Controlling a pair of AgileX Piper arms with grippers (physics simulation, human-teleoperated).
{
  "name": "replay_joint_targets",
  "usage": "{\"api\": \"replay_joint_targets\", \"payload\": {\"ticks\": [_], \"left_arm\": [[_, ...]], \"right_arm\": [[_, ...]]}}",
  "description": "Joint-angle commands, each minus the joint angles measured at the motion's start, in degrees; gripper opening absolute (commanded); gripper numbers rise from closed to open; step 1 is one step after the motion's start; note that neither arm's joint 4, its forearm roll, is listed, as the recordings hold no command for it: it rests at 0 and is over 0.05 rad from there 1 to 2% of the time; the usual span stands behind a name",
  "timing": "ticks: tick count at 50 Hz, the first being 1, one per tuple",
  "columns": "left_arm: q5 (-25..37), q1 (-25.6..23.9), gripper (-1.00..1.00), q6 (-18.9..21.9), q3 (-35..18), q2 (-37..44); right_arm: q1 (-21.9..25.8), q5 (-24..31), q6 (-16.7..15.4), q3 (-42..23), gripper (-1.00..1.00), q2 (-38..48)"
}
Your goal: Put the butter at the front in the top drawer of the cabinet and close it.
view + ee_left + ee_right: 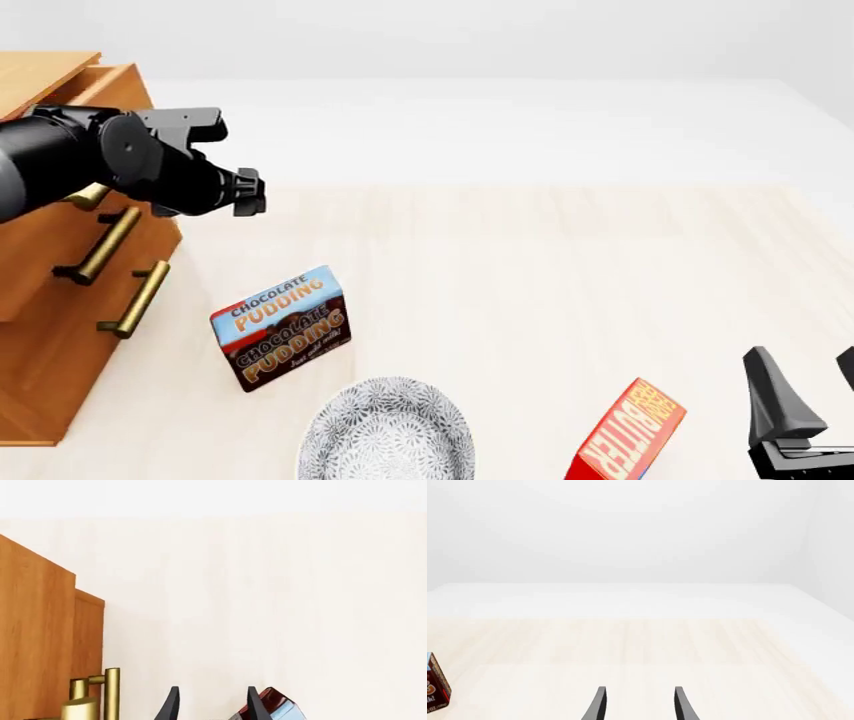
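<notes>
The cabinet (54, 330) is orange-brown wood grain with brass handles (131, 298). The desk (534, 280) is pale, lightly streaked wood. The pudding box (283, 328) is brown and blue with orange and white lettering. The butter (625, 432), just beside the black right gripper (805, 392), is red with an orange-yellow lettered face. The plate (387, 432) is white with a fine grey speckled pattern. The left gripper (248, 192) is black.
</notes>
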Motion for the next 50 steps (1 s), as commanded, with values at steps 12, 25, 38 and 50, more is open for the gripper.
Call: {"api": "replay_joint_targets", "payload": {"ticks": [12, 25, 38, 50], "left_arm": [[1.43, 6.31, 1.00, 2.66, 1.47, -1.96], [3.19, 9.41, 1.00, 3.81, 1.40, -3.03], [4.11, 11.40, 1.00, 4.45, 1.23, -3.68], [4.18, 9.33, 1.00, 4.36, 2.14, -5.32]], "right_arm": [[-0.01, -0.04, 0.01, -0.01, 1.00, 0.04], [0.00, -0.03, 0.01, -0.01, 1.00, 0.03], [-0.01, -0.04, 0.01, -0.01, 1.00, 0.04], [0.00, -0.03, 0.01, -0.01, 1.00, 0.02]]}}
